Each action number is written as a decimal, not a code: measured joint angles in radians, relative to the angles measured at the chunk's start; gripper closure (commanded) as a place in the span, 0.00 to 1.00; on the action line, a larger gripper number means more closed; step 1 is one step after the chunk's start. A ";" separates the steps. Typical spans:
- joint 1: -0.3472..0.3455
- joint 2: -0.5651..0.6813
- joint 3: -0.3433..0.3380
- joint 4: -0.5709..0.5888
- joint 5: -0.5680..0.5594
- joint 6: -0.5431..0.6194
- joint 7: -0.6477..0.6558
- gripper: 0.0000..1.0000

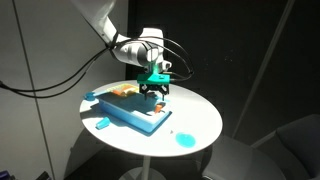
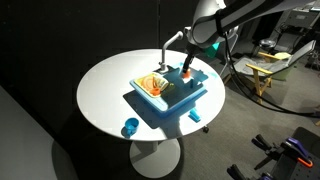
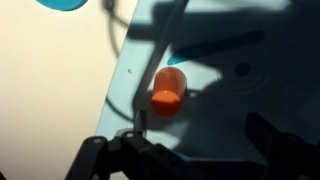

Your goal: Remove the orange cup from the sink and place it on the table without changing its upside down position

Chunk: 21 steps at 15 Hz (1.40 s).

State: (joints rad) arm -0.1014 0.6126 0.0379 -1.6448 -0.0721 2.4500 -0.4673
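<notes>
One round white desk under everything. On it, a light blue sink, a yellow rack of orange dishes in it. Above one end of the sink in both exterior views, the end effector, spread wide in the wrist view, fingers clear of the cup. Small round blue dish on the desk, well apart from the sink. Tiny cup in the sink's basin, close to its edge; which way up, hard to tell.

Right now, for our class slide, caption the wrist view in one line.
Open gripper poised over the tiny orange cup in the light blue toy sink.
</notes>
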 measured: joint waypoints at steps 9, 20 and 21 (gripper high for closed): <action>-0.009 0.023 -0.001 0.006 0.000 0.005 -0.001 0.00; -0.016 0.043 0.001 0.025 0.000 0.005 -0.005 0.00; -0.016 0.044 0.001 0.025 0.000 0.005 -0.005 0.00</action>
State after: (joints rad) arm -0.1174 0.6569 0.0390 -1.6193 -0.0721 2.4547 -0.4720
